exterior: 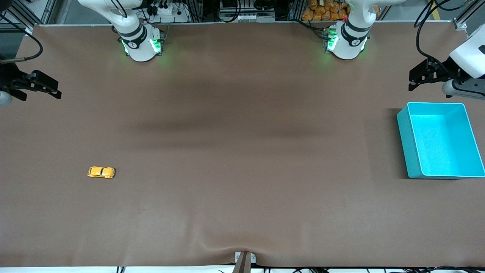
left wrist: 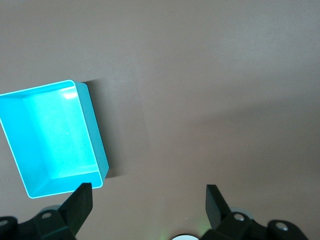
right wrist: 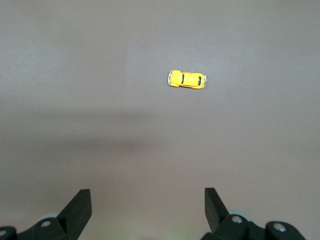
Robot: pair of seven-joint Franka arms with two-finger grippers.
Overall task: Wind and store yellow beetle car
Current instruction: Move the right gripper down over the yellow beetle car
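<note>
Yellow beetle car [exterior: 101, 172] sits on its wheels on the bare brown table [exterior: 242, 151], toward the right arm's end and nearer the middle than the front edge, with nothing touching it. The right gripper [exterior: 39, 88] hangs over the table edge at that same end, its fingers spread apart and empty; its wrist camera shows the car [right wrist: 187, 79] well ahead of the fingertips. The left gripper [exterior: 426, 74] waits, fingers also apart, over the edge beside the turquoise bin [exterior: 407, 142] at the left arm's end, well apart from the car.

The step in hand looks like the first reach. The right arm should probably come down centred over the car and close across its narrow sides, low enough to grip the body yet leave the wheels free to roll for winding.
</note>
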